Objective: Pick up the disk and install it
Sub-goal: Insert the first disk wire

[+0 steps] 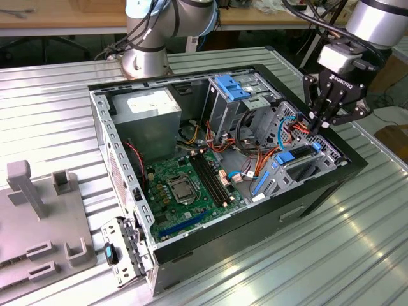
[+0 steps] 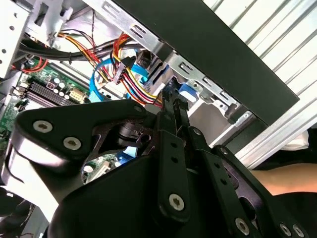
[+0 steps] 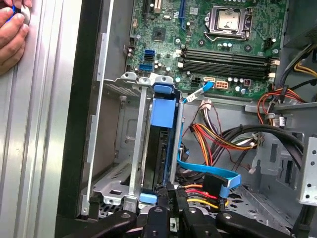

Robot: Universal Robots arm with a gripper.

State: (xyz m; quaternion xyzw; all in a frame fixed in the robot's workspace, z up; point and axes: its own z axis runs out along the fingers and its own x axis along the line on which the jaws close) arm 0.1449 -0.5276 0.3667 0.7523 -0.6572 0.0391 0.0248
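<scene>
**Case and contents.** The open computer case (image 1: 319,191) lies on its side on the ribbed metal surface (image 1: 64,95). It holds the green motherboard (image 1: 185,185), the grey power supply (image 1: 150,105) at the far end, and a metal drive cage (image 3: 133,148) against the black side wall. Bundled red, yellow and orange wires (image 3: 223,136) and a flat blue data cable (image 3: 208,173) lie in the case just beside the cage.

**Disk.** In the first wrist view the disk (image 3: 162,111) stands on edge inside the drive cage, between the cage's metal uprights. Its blue carrier faces the camera and its dark body sits below that.

**Arm and claw.** In the exterior view the arm comes in from the upper part of the exterior view's right. The claw (image 1: 317,121) points down into the case at that end, over the drive cage. In both wrist views the claw (image 3: 172,196) has its fingers drawn together, red and yellow wires held between them. The tips (image 2: 171,101) are at the blue end of the disk. Contact with the disk cannot be confirmed.

**Other items.** A person's hand (image 3: 12,29) rests on the surface outside the case wall. A grey fixture (image 1: 44,217) stands on the surface at the exterior view's left.
</scene>
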